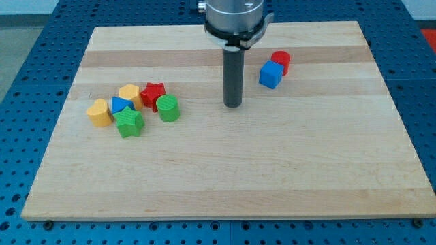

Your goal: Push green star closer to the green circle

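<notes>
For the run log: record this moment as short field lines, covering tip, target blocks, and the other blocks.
tip: my tip rests on the wooden board, apart from every block
green star: view's left cluster, lower edge
green circle: just right of the star, narrow gap
cluster neighbours: red star, blue block, yellow block, yellow heart
view's right pair: blue cube, red cylinder, touching
</notes>
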Action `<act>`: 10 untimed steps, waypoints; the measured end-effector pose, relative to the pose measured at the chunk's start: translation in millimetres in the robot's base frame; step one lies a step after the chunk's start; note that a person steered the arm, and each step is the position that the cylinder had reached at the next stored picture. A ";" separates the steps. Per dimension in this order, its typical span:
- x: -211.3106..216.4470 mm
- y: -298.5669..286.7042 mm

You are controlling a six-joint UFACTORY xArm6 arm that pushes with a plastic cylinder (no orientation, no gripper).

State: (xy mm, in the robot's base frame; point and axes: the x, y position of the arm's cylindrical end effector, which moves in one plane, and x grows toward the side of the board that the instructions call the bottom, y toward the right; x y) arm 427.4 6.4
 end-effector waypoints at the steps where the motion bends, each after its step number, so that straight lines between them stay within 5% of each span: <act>1: 1.3 23.5; 5: -41.5 143.5; 10: 68.1 -56.7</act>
State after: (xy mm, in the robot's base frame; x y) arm 495.4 -50.3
